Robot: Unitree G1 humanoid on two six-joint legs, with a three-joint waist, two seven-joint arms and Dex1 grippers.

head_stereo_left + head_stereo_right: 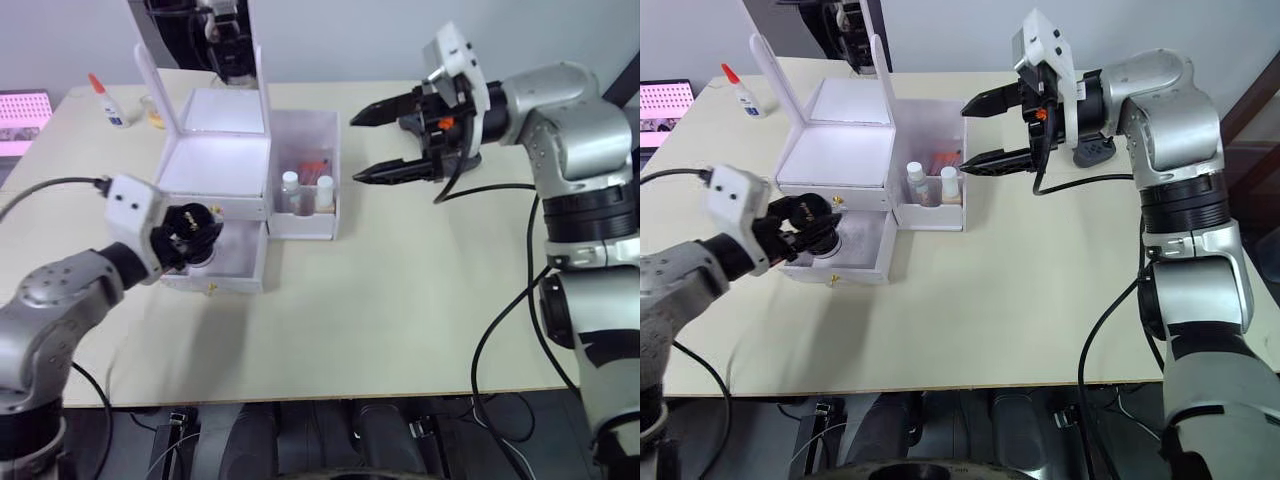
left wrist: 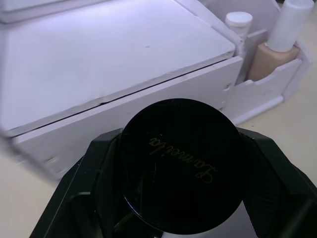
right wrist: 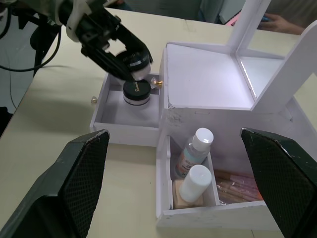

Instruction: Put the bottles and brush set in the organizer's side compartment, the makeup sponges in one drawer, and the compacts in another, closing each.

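Note:
The white organizer (image 1: pixel 215 150) stands at the table's back left with its lower drawer (image 3: pixel 111 119) pulled open. One black compact (image 3: pixel 136 92) lies in that drawer. My left gripper (image 1: pixel 195 230) is shut on a second compact (image 2: pixel 181 166), holding it just above the first. In the side compartment (image 1: pixel 305 218) stand the clear bottle (image 3: pixel 194 148) and the beige bottle (image 3: pixel 190 186), with the brush set (image 3: pixel 237 186) behind them. My right gripper (image 1: pixel 355 148) hovers open above the table, just right of the compartment. The makeup sponges are hidden.
The upper drawer, with its gold knob (image 3: pixel 157 83), looks shut. The upright mirror (image 1: pixel 200 40) rises behind the box. A white glue bottle (image 1: pixel 105 100) and a pink panel (image 1: pixel 22 120) sit at the far left. Black cables (image 1: pixel 490 330) trail over the right side.

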